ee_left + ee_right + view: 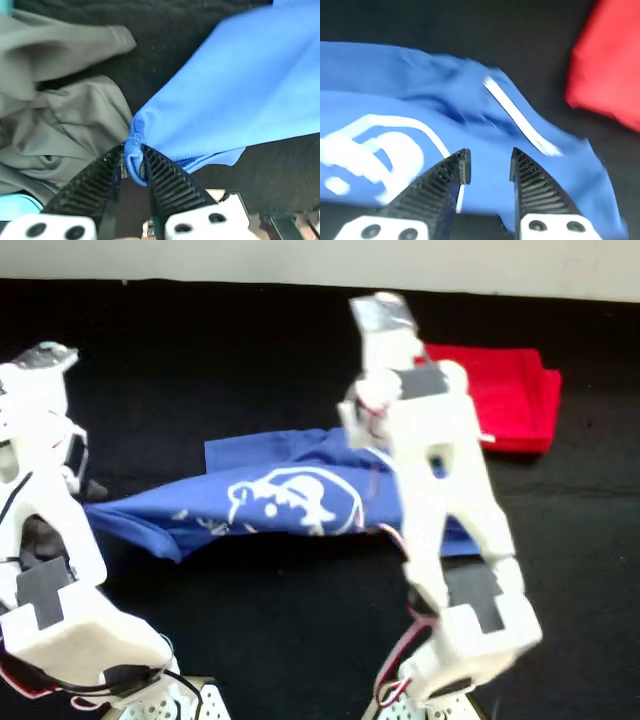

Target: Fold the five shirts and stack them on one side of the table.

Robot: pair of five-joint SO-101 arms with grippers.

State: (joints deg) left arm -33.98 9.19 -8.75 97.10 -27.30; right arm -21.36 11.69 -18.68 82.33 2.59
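Note:
A blue shirt (290,495) with a white print lies stretched across the middle of the black table (250,630). My left gripper (134,161) is shut on a bunched corner of the blue shirt (240,95) at its left end. My right gripper (489,161) hangs open just above the blue shirt (410,115), near a white stripe, with nothing between its fingers. A folded red shirt (510,395) rests at the back right and shows in the right wrist view as a red shirt (610,75) beyond the blue one. A crumpled grey shirt (60,115) lies beside the left gripper.
The right arm (440,460) stands over the right end of the blue shirt and hides part of it. The left arm (45,540) stands at the table's left edge. A teal patch of cloth (15,206) shows under the grey shirt.

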